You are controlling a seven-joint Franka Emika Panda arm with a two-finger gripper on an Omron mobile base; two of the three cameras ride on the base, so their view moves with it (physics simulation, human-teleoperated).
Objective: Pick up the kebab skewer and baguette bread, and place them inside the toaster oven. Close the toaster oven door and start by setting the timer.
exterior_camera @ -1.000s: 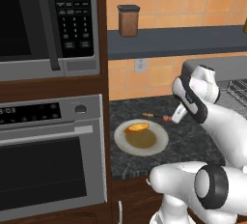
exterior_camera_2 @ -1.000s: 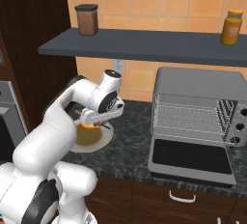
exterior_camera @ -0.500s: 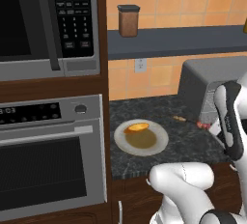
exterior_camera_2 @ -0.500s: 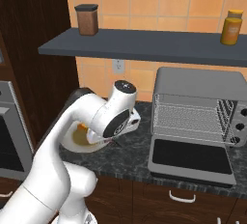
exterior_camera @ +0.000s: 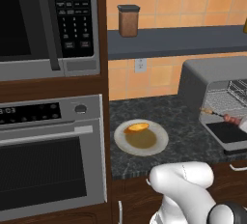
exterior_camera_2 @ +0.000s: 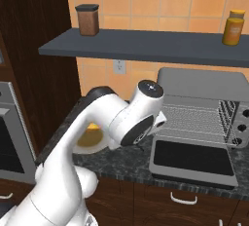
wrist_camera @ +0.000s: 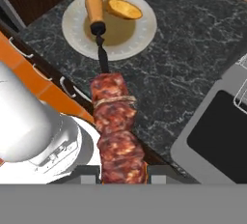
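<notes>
Looking at the left base view, the kebab skewer (exterior_camera: pixel 223 117) hangs before the open toaster oven (exterior_camera: pixel 214 80). Hand view: tool (wrist_camera: pixel 123 172) clamped on its meat, baguette bread (wrist_camera: pixel 124 9) on the plate (wrist_camera: pixel 77 31) beyond.

A round white plate (exterior_camera: pixel 157 143) with a brownish centre sits on the dark speckled stone counter (exterior_camera: pixel 183 121). A brown canister with a dark lid (exterior_camera: pixel 128 21) stands on the grey wall shelf (exterior_camera: pixel 183 39), an orange jar (exterior_camera_2: pixel 233 27) further along. The black-panelled microwave (exterior_camera: pixel 43 20) hangs above the steel built-in wall oven (exterior_camera: pixel 48 155). A white wall outlet (exterior_camera: pixel 141 64) sits on the orange tiles.
</notes>
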